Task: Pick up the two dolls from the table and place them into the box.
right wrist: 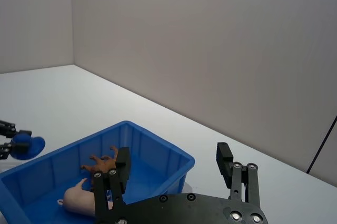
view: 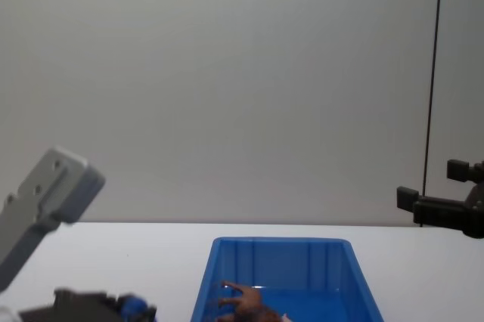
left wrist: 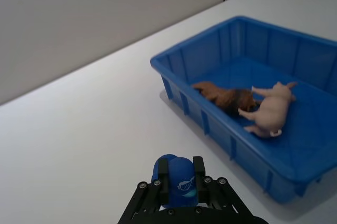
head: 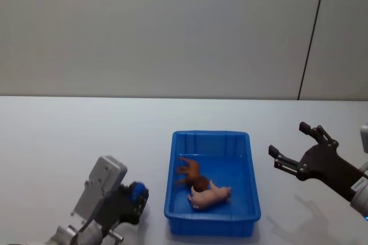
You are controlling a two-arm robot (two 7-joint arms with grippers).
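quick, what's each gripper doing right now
Left gripper: closed on a small blue object, beside the blue bin.
Right gripper: open, empty, right of the bin.

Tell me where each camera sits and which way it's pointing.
Head: high, looking down at the blue box with both dolls inside; left pincer, right pincer.
Left wrist: behind its shut pincer, facing the box.
Right wrist: behind its open pincer, facing the box.
Chest: low, looking across the table.
All share the box.
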